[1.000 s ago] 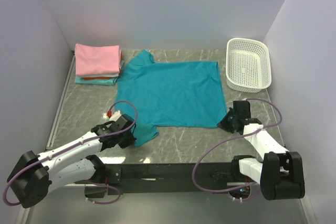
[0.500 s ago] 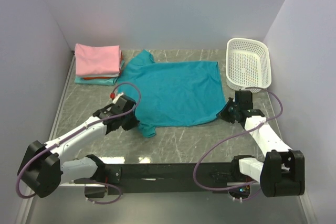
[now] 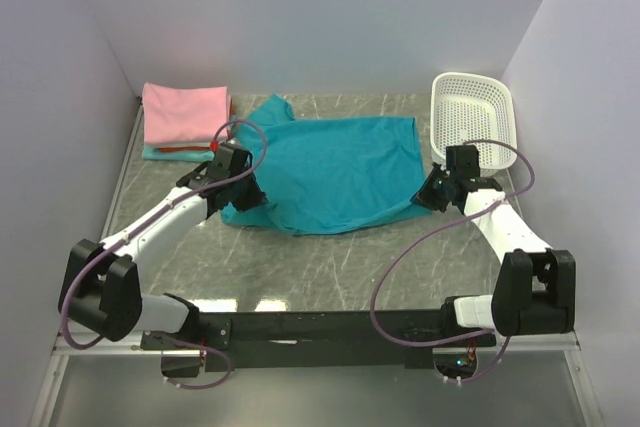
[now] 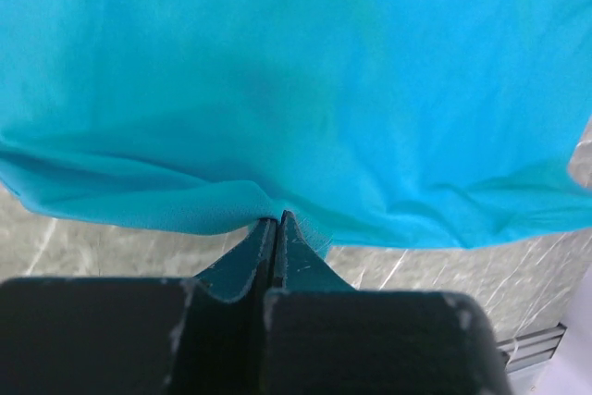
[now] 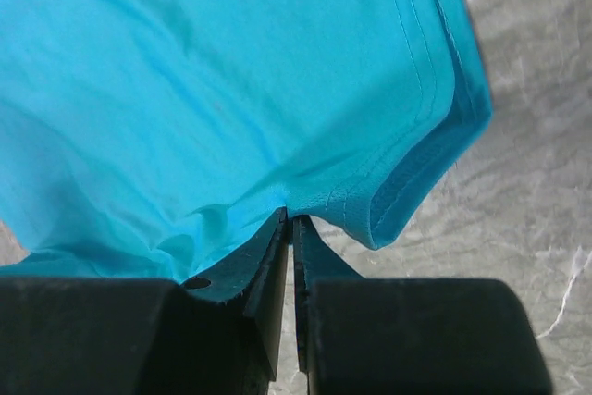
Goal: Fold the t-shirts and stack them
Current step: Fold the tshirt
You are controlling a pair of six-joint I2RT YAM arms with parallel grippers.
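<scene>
A teal-blue t-shirt [image 3: 335, 172] lies spread on the grey marble table, its near part lifted and being folded over toward the back. My left gripper [image 3: 245, 199] is shut on its near left edge; the wrist view shows the cloth [image 4: 277, 90] pinched at the tips of my left gripper [image 4: 276, 219]. My right gripper [image 3: 428, 197] is shut on the near right corner, where the hem [image 5: 416, 136] curls over the tips of my right gripper [image 5: 292, 219]. A folded pink t-shirt [image 3: 183, 113] tops a stack at the back left, with aqua [image 3: 158, 153] and red [image 3: 180, 148] edges showing under it.
A white lattice basket [image 3: 472, 120] stands at the back right, just behind my right arm. Purple-grey walls close in the left, back and right sides. Bare marble table [image 3: 340, 267] lies between the shirt and the black bar at the arms' bases.
Both grippers have carried the shirt's near edge away from the arm bases toward the back, the left one furthest. The near part of the shirt is now held up, partway through the fold.
</scene>
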